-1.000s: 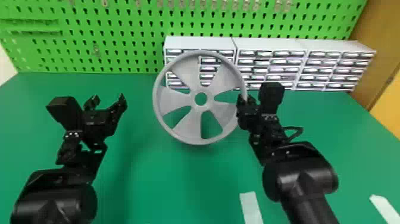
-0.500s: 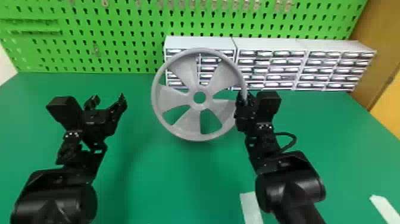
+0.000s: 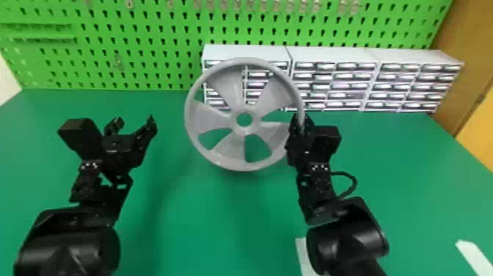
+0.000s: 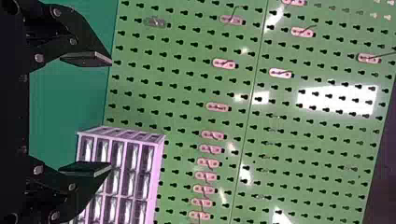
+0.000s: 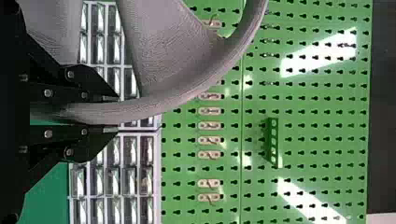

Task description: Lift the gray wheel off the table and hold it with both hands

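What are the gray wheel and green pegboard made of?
Gray wheel: likely matte plastic, possibly 3D-printed; fine lines run across its spokes. Green pegboard: probably painted metal, glossy, going by the bright reflections; smooth plastic can't be ruled out.

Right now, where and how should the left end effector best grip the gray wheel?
Probably by the rim at the left of the gray wheel, with the left end effector coming from the left, fingers straddling it. The wheel stands roughly upright, its narrow rim bare there, and the right end effector clamps the opposite side.
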Tool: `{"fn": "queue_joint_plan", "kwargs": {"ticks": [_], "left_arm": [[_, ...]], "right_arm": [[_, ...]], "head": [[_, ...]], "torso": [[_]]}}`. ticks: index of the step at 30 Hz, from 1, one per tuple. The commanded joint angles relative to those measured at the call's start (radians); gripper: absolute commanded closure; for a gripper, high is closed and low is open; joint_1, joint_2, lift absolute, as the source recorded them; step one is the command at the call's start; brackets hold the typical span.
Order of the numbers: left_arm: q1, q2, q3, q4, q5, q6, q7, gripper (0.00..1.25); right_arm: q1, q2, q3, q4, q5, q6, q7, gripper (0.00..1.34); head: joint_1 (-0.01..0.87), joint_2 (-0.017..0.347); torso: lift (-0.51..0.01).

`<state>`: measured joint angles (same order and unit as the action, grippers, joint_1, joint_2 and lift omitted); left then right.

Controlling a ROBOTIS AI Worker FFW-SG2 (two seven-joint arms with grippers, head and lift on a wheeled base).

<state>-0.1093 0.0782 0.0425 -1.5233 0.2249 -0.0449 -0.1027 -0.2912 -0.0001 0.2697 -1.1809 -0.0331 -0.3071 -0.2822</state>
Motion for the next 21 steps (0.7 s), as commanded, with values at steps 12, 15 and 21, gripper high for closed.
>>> {"fn": "queue_joint_plan", "kwargs": {"ticks": [12,15,21], "left_arm": [[0.003,0.000,-0.012,0.000,0.007,-0.001,0.000,0.46],[0.005,0.000,-0.013,-0.005,0.008,0.000,0.000,0.46],[0.028,0.000,-0.038,-0.040,0.016,0.000,0.001,0.46]], "right_arm": [[0.003,0.001,0.003,0.018,0.035,-0.064,-0.034,1.20],[0.003,0.001,0.003,0.018,0.036,-0.064,-0.034,1.20],[0.001,0.001,0.002,0.018,0.036,-0.064,-0.034,1.20]], "head": [[0.711,0.015],[0.711,0.015],[0.711,0.015]], "torso": [[-0.098],[-0.098],[-0.098]]}}
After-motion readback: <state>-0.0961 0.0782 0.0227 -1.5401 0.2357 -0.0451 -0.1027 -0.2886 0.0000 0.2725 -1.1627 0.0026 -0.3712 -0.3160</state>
